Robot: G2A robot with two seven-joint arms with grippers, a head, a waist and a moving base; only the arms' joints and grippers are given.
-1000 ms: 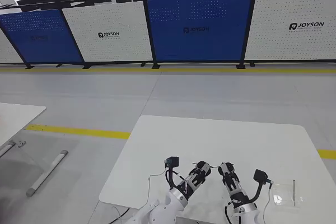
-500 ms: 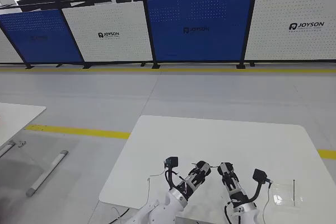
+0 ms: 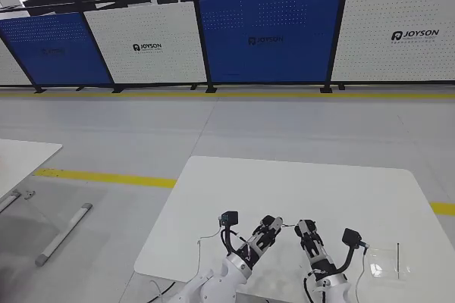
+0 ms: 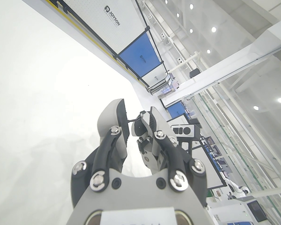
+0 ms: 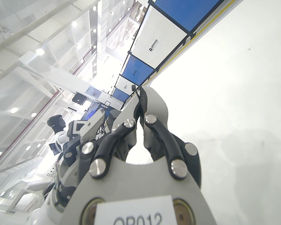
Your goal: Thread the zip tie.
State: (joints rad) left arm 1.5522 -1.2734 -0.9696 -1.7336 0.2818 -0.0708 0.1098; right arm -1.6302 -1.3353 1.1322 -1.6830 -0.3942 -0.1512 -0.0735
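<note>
The right gripper is pinched tight on the zip tie, whose small black head pokes out just past the fingertips. The left gripper is parted to a middling gap and holds nothing. Seen between its fingers, the tie's thin free end reaches across from the right gripper to the inner pad of one left finger; I cannot tell whether it touches.

From above, the two grippers face each other tip to tip, close together, above the front part of the white desk and near its front edge. Beyond them the desk top runs on to its far edge, and to either side it runs on to the side edges. Near the front right corner lies a clear tray, well apart from the right arm, with a thin black strip on it.
</note>
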